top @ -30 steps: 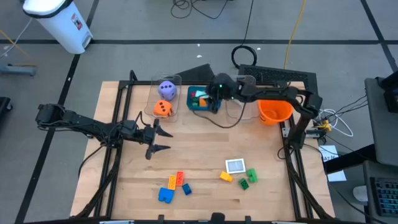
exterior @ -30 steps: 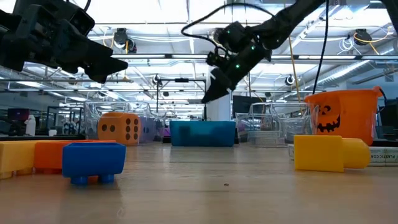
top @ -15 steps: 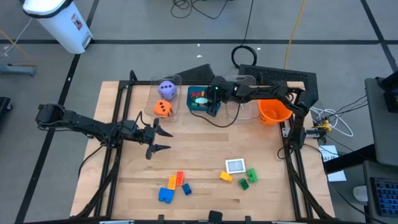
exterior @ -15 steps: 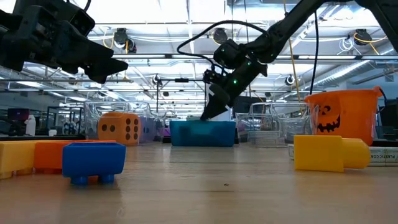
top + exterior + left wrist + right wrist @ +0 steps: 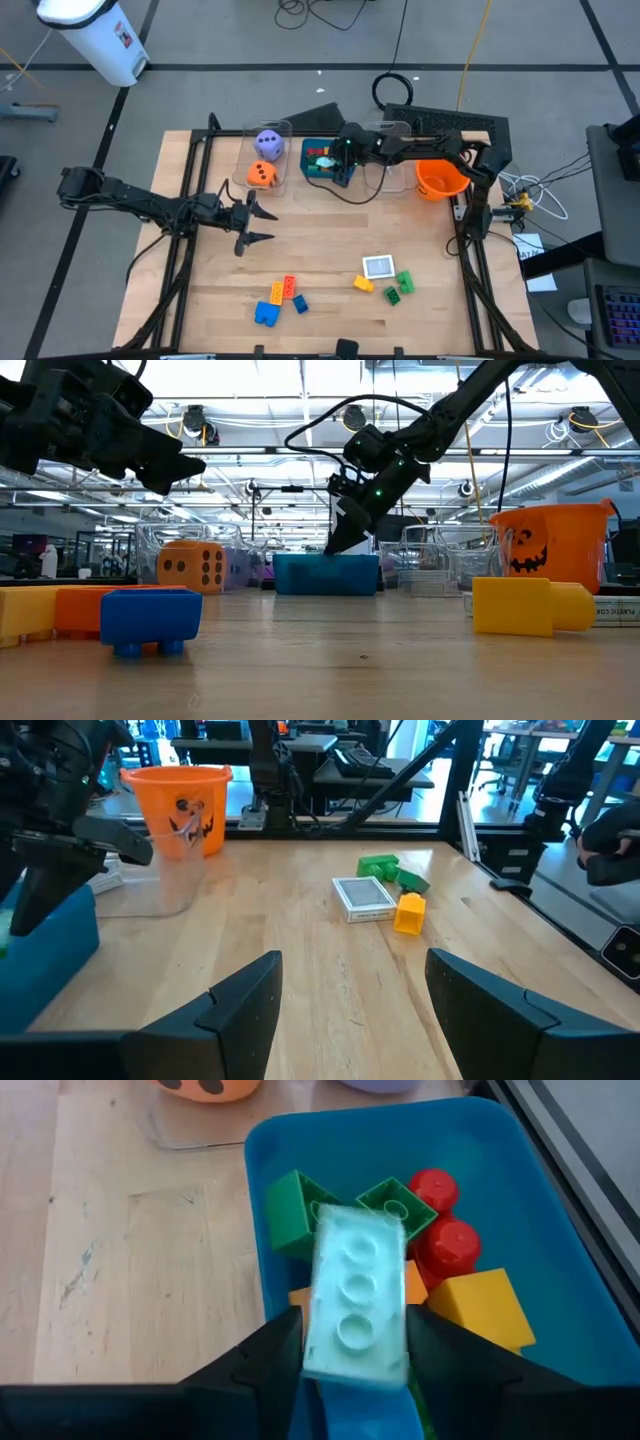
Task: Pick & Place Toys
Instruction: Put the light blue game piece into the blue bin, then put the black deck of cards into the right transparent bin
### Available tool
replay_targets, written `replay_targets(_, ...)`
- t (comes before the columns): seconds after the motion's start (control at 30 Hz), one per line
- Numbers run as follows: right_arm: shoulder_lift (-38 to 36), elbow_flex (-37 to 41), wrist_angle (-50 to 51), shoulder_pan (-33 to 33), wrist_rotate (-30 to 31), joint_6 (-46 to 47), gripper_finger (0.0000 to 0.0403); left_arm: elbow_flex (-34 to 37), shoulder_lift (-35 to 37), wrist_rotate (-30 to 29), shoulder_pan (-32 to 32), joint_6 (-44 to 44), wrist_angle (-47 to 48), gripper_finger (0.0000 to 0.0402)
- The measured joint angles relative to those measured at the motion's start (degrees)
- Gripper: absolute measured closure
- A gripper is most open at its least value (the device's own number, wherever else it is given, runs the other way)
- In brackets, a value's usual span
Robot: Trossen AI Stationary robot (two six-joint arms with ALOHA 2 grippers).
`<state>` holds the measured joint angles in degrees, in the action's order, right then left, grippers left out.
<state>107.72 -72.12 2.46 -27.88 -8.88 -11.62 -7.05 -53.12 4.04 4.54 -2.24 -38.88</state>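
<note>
Several bricks (image 5: 455, 1245) already in blue tray (image 5: 322, 160); right gripper (image 5: 355, 1342) jaws apart around pale brick (image 5: 355, 1295) above it. Left gripper (image 5: 256, 226) jaws apart, empty. Card (image 5: 379, 266), bricks remain on tabletop (image 5: 330, 235).

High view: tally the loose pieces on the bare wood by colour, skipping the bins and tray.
Blue bricks: 2
Green bricks: 2
Yellow bricks: 2
Orange brick: 1
White card: 1
Total: 8

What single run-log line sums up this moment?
right tool: over teal tray, pale brick between fingers | left tool: open, idle over table | floor toys: bricks, card left
</note>
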Motion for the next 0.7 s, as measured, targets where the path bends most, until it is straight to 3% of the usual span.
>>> replay_targets(0.37, -3.0, 0.0, 0.0, 1.1, -0.1, -0.5, 0.0181, 0.0, 0.0, 0.0, 0.0, 0.0, 0.2, 0.0149)
replay_targets(0.57, -5.8, 0.0, -0.3, 5.3, -0.3, 4.4, 0.0182, 0.0, 0.0, 0.0, 0.0, -0.5, 0.2, 0.0149)
replay_targets(0.7, -7.0, 0.0, 5.0, 10.4, -0.6, 3.4, 0.0187, 0.0, 0.0, 0.2, 0.0, -1.6, 0.3, 0.0149)
